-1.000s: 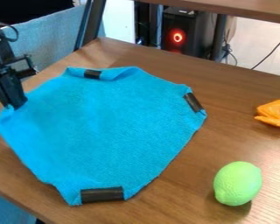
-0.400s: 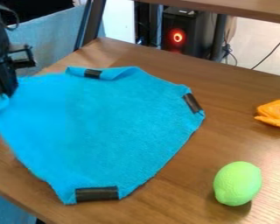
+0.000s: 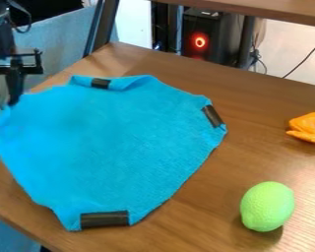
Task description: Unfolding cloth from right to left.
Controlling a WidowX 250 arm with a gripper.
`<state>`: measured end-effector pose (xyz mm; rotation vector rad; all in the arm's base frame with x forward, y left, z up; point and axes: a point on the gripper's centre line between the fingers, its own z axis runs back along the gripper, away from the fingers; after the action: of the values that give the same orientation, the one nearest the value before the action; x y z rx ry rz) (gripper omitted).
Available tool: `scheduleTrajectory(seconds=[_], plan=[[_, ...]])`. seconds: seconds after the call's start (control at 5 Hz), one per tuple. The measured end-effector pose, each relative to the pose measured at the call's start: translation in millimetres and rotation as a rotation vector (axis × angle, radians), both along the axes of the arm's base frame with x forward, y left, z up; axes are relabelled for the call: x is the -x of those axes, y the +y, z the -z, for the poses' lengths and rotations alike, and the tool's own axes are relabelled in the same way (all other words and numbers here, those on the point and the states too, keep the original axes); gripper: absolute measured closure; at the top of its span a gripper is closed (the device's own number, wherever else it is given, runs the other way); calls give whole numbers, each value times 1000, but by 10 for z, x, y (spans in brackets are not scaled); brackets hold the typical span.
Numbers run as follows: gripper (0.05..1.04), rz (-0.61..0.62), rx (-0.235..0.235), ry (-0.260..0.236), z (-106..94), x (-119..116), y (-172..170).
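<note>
Camera view: my hand [image 3: 4, 102] hangs at the left edge, pointing down over the left corner of the blue cloth [image 3: 114, 142], its two fingers apart with a pale gap between them. I cannot tell whether either fingertip touches the fabric. The cloth lies spread over the left and middle of the wooden surface [image 3: 193, 226], mostly flat, with an uneven outline. Its upper edge is folded or puckered around a dark strip [image 3: 100, 83]; another dark strip [image 3: 212, 115] sits slantwise at the right corner, and a longer dark strip [image 3: 105, 219] lies along the bottom edge. To the right of the cloth, well apart from it, I see a green lime-shaped thing [image 3: 268, 206] near the lower right, and farther back, by the right edge of the view, an orange thing [image 3: 309, 127] with a bent, folded shape. Beyond the surface are a blue-grey fabric panel [image 3: 58, 47] at the upper left, a dark slanted post [image 3: 102, 27], and a black box [image 3: 212, 37] with a glowing red ring. A wooden board [image 3: 272, 10] crosses the top right, above a thin dark cable [image 3: 306, 58].
</note>
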<state>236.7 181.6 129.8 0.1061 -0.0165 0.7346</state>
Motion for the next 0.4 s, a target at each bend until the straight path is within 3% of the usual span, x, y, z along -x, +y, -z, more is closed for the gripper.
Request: scheduleTrajectory(seconds=[0.2, 0.4], plan=[[268, 26, -22, 35, -42, -85, -49], [83, 21, -33, 62, -70, -192, -158]])
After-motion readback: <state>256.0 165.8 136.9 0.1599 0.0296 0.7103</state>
